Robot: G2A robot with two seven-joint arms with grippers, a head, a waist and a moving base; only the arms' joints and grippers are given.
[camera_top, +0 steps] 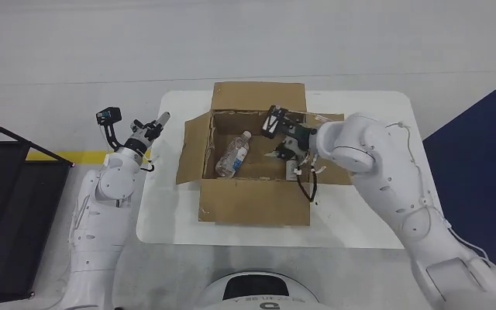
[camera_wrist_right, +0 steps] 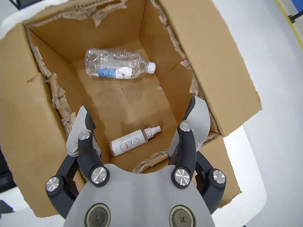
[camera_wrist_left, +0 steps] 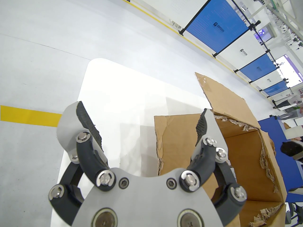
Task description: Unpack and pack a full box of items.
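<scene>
Above the box (camera_top: 256, 203), at its right-hand side: right claw (camera_wrist_right: 138, 105) points down into the open mouth, fingers spread wide, nothing between them. Same claw in the top view (camera_top: 280, 138), just inside the right wall.

Box sits mid-tabletop (camera_top: 364, 225). All four flaps are folded outward, and the rim is ragged with torn cardboard. With the flaps out, the mouth is free for a straight-down reach, which is probably why it stands that way.

On the box floor, two items, both lying flat:
- spray bottle (camera_wrist_right: 132, 140), white, close under the wall nearest the right claw.
- water bottle (camera_wrist_right: 116, 64), clear, crumpled, white cap, well apart from the spray bottle, toward the box's left half.

Outside the box, beyond its left flap and off past the tabletop's edge: left claw (camera_wrist_left: 142, 109), fingers apart, empty. Likely held there to leave the box mouth to the other arm.

Judgement: unpacking, with two items left inside. The right claw's position over the spray bottle suggests that is the next pick, and the wide spread suits closing across its narrow body.

Risks: the bottle lies near the wall, so one finger may scrape cardboard on the way down. A round bottle lying flat may roll as the fingers close.
</scene>
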